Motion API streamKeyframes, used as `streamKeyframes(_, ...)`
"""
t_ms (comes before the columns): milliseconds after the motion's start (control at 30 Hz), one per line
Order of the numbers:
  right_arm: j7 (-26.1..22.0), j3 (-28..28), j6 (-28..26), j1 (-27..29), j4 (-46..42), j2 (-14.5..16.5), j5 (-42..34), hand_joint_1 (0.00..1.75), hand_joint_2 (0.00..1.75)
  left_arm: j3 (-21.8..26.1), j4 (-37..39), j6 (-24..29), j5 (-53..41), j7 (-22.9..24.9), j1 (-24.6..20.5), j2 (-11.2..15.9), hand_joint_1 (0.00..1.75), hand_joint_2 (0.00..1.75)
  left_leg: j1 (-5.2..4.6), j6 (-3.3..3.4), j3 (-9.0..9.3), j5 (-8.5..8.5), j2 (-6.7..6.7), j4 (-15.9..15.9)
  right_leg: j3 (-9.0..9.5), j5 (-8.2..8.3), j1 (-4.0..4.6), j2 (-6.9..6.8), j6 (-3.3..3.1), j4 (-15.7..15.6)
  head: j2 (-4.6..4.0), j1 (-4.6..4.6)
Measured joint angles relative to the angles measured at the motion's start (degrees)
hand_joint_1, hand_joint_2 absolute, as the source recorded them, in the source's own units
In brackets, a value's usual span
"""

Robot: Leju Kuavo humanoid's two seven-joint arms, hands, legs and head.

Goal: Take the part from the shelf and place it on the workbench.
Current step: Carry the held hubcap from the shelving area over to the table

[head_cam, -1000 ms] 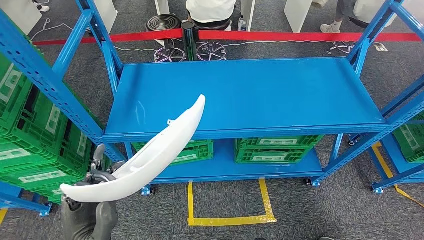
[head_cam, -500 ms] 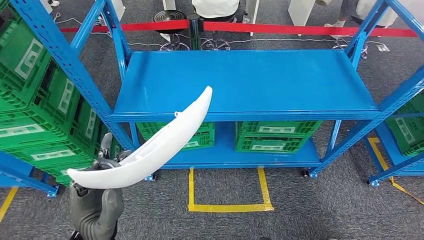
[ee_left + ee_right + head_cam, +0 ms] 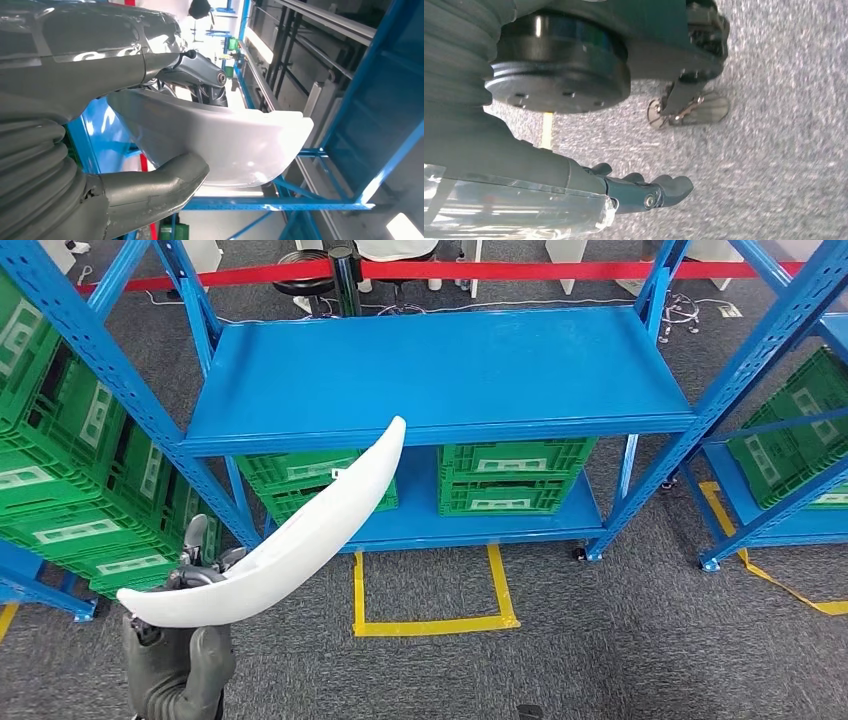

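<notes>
Now carrying: left robot hand (image 3: 195, 585) grasps the curved white part (image 3: 290, 540) by its wide end, tip out ahead toward the blue shelf (image 3: 430, 380). Right robot hand (image 3: 644, 192) hangs released. Next: find the desk.

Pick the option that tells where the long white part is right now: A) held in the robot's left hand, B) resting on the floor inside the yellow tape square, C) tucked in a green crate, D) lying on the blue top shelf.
A: the left hand grips the wide end of the white part, which hangs in the air in front of the blue shelf.
</notes>
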Motion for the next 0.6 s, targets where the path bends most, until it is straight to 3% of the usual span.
streamKeyframes(67,-0.51,-0.14,0.00,0.04,-0.19,-0.04,-0.05,0.00,1.75,0.02,-0.07,-0.36,-0.36,-0.02,0.03,-0.07,1.75,1.75,-0.73,0.82,4.62,-0.77,-0.14,-6.77,-0.47,1.36,0.33,0.06,0.24,-0.14,0.00,-0.05)
streamKeyframes(100,-0.77,-0.17,-0.01,0.06,-0.29,-0.11,-0.02,0.00,1.75,0.06,-0.10,-0.67,-0.57,-0.03,0.14,-0.16,1.75,1.75,-0.89,0.84,5.29,-1.00,-0.23,-8.40,-0.69,2.17,0.42,0.06,0.44,-0.32,0.00,-0.08)
streamKeyframes(167,-1.08,-0.19,-0.07,0.14,-0.39,-0.48,0.29,0.00,1.75,0.32,-0.10,-1.48,-0.98,-0.03,0.66,-0.48,1.75,1.75,-0.70,0.93,4.20,-0.20,-0.32,-9.15,-1.48,3.16,0.41,0.14,0.98,-0.72,0.00,-0.07)
streamKeyframes(200,-1.15,-0.19,-0.11,0.25,-0.50,-0.66,0.52,0.00,1.75,0.54,-0.09,-1.87,-1.26,-0.02,1.05,-0.74,1.75,1.75,-0.54,1.21,3.31,0.56,-0.31,-9.36,-2.03,1.90,0.37,0.21,1.36,-0.11,0.00,0.01)
streamKeyframes(233,-1.19,-0.19,-0.15,0.34,-0.62,-0.83,0.87,0.00,1.75,0.76,-0.09,-2.09,-1.54,-0.01,1.50,-1.04,1.75,1.75,-0.38,1.51,2.29,1.49,-0.27,-9.53,-2.63,-0.63,0.28,0.27,1.74,1.62,0.00,0.23)
streamKeyframes(300,-1.15,-0.19,-0.13,0.35,-0.89,-1.00,1.79,0.00,1.75,1.22,-0.09,-1.70,-1.90,0.01,2.44,-1.55,1.75,1.75,-0.39,1.93,0.28,3.09,-0.21,-9.52,-3.58,-7.26,-0.02,0.24,2.36,8.40,0.00,0.80)
streamKeyframes(333,-1.05,-0.19,-0.08,0.29,-1.01,-1.06,2.38,0.00,1.75,1.45,-0.09,-1.11,-2.01,0.00,2.94,-1.66,1.75,1.75,-0.42,1.94,-0.63,3.82,-0.13,-9.51,-3.77,-8.96,-0.12,0.23,2.53,12.25,0.00,1.05)
streamKeyframes(367,-0.91,-0.18,-0.04,0.26,-1.14,-1.10,3.00,0.00,1.75,1.71,-0.09,-0.35,-2.09,0.01,3.45,-1.69,1.75,1.75,-0.45,1.91,-1.55,4.53,-0.02,-9.47,-3.64,-8.93,-0.14,0.23,2.61,15.31,0.00,1.21)
streamKeyframes(400,-0.71,-0.18,-0.02,0.30,-1.33,-1.10,3.59,0.00,1.75,1.96,-0.09,0.47,-2.17,0.01,3.94,-1.68,1.75,1.75,-0.51,1.86,-2.45,5.25,0.08,-9.41,-2.93,-7.51,-0.14,0.22,2.55,16.87,0.00,1.35)
streamKeyframes(433,-0.46,-0.16,-0.04,0.39,-1.52,-1.10,4.05,0.00,1.75,2.16,-0.10,1.35,-2.18,0.01,4.39,-1.65,1.75,1.75,-0.62,1.79,-3.28,5.92,0.17,-9.36,-1.34,-5.59,-0.12,0.22,2.34,16.37,0.00,1.51)
streamKeyframes(467,-0.25,-0.16,-0.09,0.47,-1.66,-1.10,4.34,0.00,1.75,2.29,-0.11,2.20,-2.00,0.01,4.76,-1.61,1.75,1.75,-0.75,1.72,-3.98,6.53,0.22,-9.31,1.18,-4.19,-0.06,0.22,1.96,13.88,0.00,1.64)
streamKeyframes(500,-0.10,-0.15,-0.13,0.50,-1.75,-1.15,4.45,0.00,1.75,2.36,-0.13,2.96,-1.64,0.01,5.06,-1.58,1.75,1.75,-0.88,1.64,-4.48,7.04,0.26,-9.25,4.60,-3.97,0.10,0.22,1.39,9.78,0.00,1.74)
streamKeyframes(567,-0.33,-0.15,-0.16,0.42,-1.85,-1.28,4.45,0.00,1.75,2.55,-0.31,4.08,-0.87,-0.01,5.55,-1.52,1.75,1.75,-1.19,1.35,-5.01,7.78,0.50,-9.07,11.30,-5.80,0.50,0.01,0.16,0.27,0.00,1.91)
streamKeyframes(600,-0.62,-0.15,-0.15,0.34,-1.92,-1.36,4.45,0.00,1.75,2.68,-0.44,4.50,-0.70,-0.02,5.77,-1.49,1.75,1.75,-1.31,1.15,-5.30,8.17,0.67,-8.96,13.23,-6.75,0.65,-0.09,-0.26,-2.87,0.00,1.94)
